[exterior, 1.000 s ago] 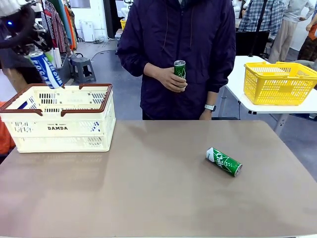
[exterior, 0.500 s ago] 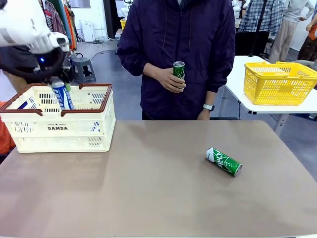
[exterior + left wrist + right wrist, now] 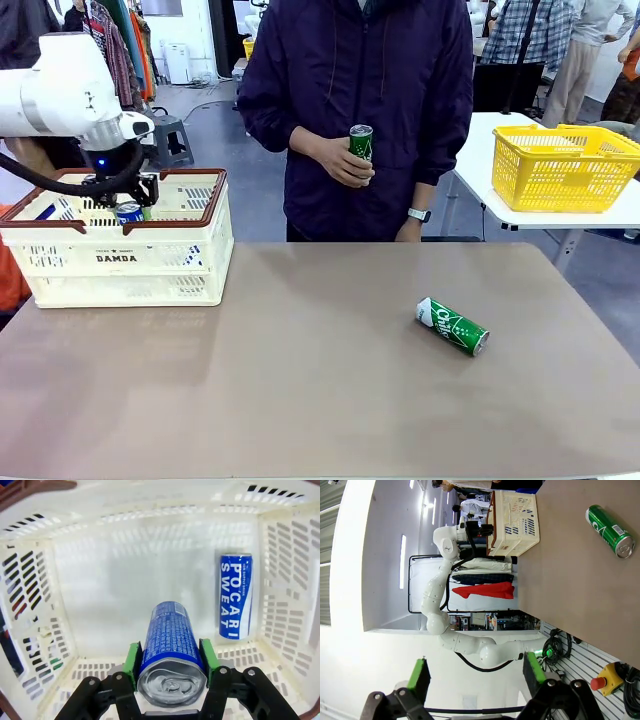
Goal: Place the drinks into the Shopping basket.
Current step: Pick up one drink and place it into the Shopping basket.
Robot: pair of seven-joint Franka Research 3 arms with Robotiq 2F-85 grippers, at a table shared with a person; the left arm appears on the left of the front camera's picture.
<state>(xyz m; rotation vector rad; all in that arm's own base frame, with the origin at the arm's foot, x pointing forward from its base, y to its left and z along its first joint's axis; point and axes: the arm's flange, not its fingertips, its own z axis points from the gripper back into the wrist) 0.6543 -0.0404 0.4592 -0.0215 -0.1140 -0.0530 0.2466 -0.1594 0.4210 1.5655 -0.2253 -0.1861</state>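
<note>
A: What's your left hand [image 3: 170, 661] doing?
B: You've got it clamped on a blue-and-white can [image 3: 172, 630]. There's a green pad [image 3: 132, 661] on each side, and the silver top faces the wrist camera.
A: Where's the can?
B: Down inside the Shopping basket [image 3: 120, 262], at the left of the worktop [image 3: 300, 400] toward the far edge. Its top is about level with the brown rim. Can't tell if the bottom touches the floor.
A: Anything else in there?
B: A second blue-and-white can [image 3: 236, 596], lying flat on the basket floor along a side wall, apart from yours.
A: Your right hand [image 3: 476, 672]?
B: Jaws spread wide with nothing between them, and it's well off the worktop.
A: The green ones?
B: One green can [image 3: 452, 327] lies on its side on the worktop, right of centre, well apart from the basket. The other green can [image 3: 362, 140] is upright in the person's hand [image 3: 338, 158] at the far side.
</note>
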